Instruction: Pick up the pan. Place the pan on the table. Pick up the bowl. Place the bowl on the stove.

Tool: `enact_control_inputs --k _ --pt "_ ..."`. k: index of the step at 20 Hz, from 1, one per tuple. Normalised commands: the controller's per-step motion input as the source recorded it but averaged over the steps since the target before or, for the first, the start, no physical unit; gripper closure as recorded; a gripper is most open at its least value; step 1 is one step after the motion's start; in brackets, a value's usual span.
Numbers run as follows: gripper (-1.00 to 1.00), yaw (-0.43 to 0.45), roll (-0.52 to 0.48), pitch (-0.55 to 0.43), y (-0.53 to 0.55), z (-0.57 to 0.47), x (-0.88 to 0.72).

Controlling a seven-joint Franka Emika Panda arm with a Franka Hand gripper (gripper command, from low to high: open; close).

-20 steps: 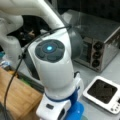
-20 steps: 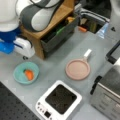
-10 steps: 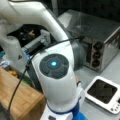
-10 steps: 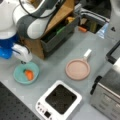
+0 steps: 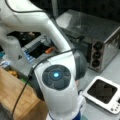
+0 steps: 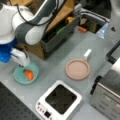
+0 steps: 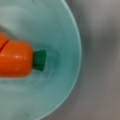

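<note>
Pan [image 6: 77,69] on counter [image 6: 53,65], frame centre-right, off stove [image 6: 59,101] at bottom centre. Claw [image 6: 22,64] down at rim of bowl [image 6: 26,73], left of frame; open or clenched: cannot tell. Carrot piece [image 7: 16,59] inside bowl.

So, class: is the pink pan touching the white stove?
Apart. In a front view the pan lies on the table, with a bare grey strip showing between it and the stove.
</note>
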Motion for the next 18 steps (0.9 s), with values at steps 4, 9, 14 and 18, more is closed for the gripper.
enact_control_inputs --k 4,9,14,18 --pt "-1.00 0.075 0.116 0.066 -0.24 0.00 0.17" --pt "-1.00 0.146 0.072 0.036 -0.25 -0.01 0.09" --pt "-1.00 0.161 0.065 0.015 -0.18 -0.04 0.02" --pt "-1.00 0.090 0.044 -0.007 -0.11 -0.06 -0.04"
